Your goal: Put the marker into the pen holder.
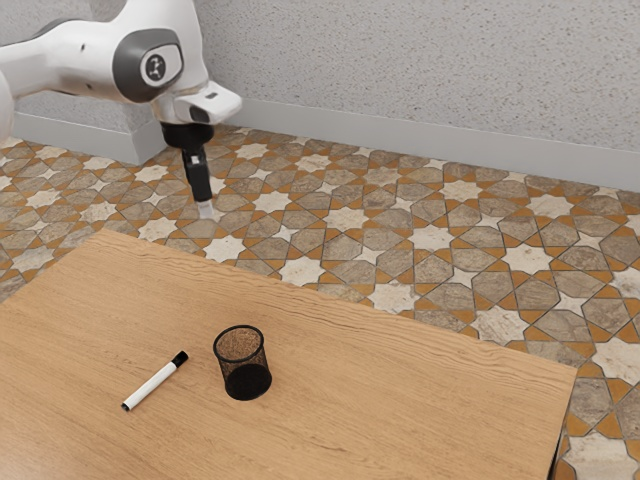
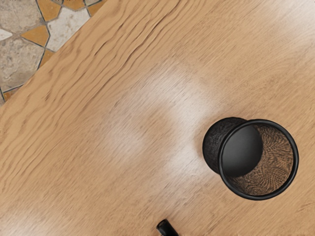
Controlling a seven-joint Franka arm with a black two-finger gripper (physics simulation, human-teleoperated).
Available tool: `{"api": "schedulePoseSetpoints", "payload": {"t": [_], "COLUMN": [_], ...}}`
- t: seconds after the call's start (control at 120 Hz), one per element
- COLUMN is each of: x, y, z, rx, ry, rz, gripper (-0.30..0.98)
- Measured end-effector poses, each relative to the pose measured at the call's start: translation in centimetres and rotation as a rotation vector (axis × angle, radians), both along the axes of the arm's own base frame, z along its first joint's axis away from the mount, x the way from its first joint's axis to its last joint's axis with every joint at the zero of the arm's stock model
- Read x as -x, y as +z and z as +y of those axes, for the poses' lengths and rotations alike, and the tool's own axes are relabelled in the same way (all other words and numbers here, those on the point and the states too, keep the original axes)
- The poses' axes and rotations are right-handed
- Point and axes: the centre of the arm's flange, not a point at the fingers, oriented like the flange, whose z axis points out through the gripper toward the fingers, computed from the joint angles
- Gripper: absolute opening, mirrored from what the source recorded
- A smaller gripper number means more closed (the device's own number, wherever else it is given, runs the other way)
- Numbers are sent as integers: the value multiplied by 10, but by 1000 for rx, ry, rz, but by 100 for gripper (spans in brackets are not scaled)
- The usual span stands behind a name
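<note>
High above the table's far edge, at the exterior view's upper left, hangs my gripper (image 1: 205, 210), seen side-on and away from both objects. A white marker (image 1: 152, 384) with a black cap lies flat on the wooden table. Beside it, towards the exterior view's right, the black mesh pen holder (image 1: 246, 378) stands upright with its mouth up. In the wrist view the pen holder (image 2: 213, 147) shows its round rim and dark bottom, and one black end of the marker (image 2: 167, 227) reaches into the picture.
The wooden table (image 1: 390, 400) has its far edge facing a patterned tile floor (image 1: 345, 245). A grey speckled wall (image 1: 420, 80) with a pale baseboard rises behind. Wide bare wood surrounds the pen holder and the marker.
</note>
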Motion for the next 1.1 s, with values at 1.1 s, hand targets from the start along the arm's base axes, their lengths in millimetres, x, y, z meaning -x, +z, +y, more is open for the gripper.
{"api": "schedulePoseSetpoints", "payload": {"t": [1.1], "x": [76], "y": [-188], "z": [22], "rx": [-66], "ry": [532], "rz": [32], "gripper": [49]}}
